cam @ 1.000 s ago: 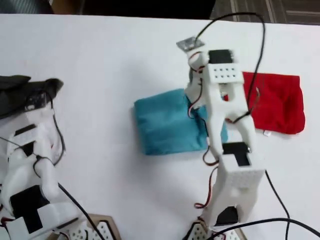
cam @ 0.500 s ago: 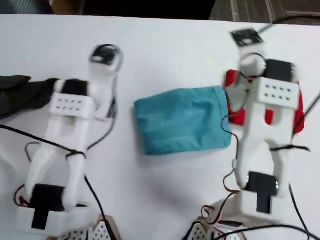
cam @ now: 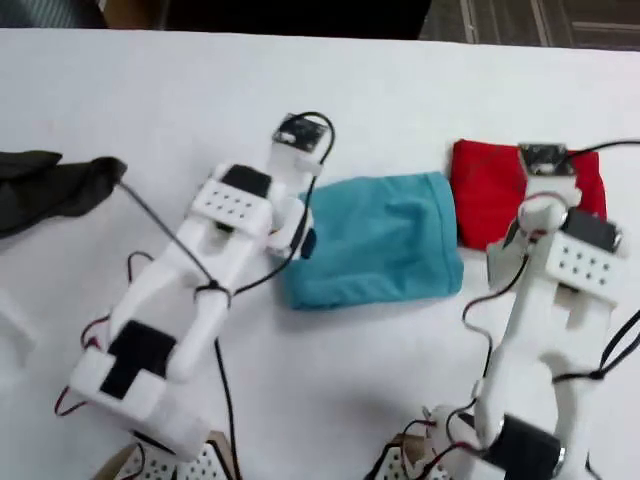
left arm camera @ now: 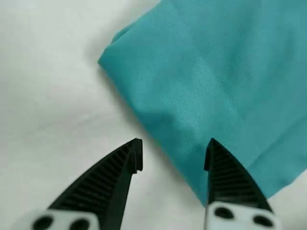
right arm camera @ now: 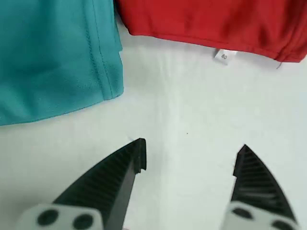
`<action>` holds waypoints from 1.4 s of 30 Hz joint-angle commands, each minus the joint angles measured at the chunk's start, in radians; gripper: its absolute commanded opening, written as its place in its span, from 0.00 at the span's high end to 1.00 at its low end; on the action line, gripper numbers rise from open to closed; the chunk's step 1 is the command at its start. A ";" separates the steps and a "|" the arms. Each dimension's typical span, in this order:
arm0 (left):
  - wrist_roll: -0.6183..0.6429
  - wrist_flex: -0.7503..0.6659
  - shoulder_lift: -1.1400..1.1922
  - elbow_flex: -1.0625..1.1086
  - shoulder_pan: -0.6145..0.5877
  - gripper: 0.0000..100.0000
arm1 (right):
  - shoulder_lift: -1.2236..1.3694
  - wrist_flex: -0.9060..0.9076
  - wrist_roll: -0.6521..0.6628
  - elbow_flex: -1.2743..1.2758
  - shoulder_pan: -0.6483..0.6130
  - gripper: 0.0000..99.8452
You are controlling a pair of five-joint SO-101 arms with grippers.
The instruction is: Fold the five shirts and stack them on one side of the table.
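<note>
Both grippers' jaws are apart and empty. The left gripper (left arm camera: 172, 153) has swung in from the table edge to straddle the teal shirt's (cam: 375, 245) edge, and the right gripper (right arm camera: 189, 155) has pulled off it toward the red shirt (cam: 490, 185). The teal shirt sits folded mid-table, unmoved, so the left arm is probably lining up a grab to stack it.

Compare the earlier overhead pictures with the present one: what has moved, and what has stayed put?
The left gripper came forward from beside the dark garment to the teal shirt's edge, open and holding nothing. The right gripper left the teal shirt, passed over the red shirt, then drew back to bare table, also open. Both shirts and the dark garment stayed put.
</note>
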 commanded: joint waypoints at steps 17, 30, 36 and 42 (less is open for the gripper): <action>-0.014 0.029 0.288 -0.263 0.002 0.77 | -0.085 -0.352 0.008 0.356 -0.007 0.71; -0.150 0.058 0.307 -0.265 0.002 0.97 | -0.085 -0.351 0.008 0.359 -0.007 0.71; -0.150 0.058 0.270 -0.262 0.002 0.97 | -0.085 -0.349 0.008 0.361 -0.007 0.71; -0.150 0.087 0.129 -0.254 -0.017 0.97 | -0.085 -0.349 0.008 0.361 -0.007 0.71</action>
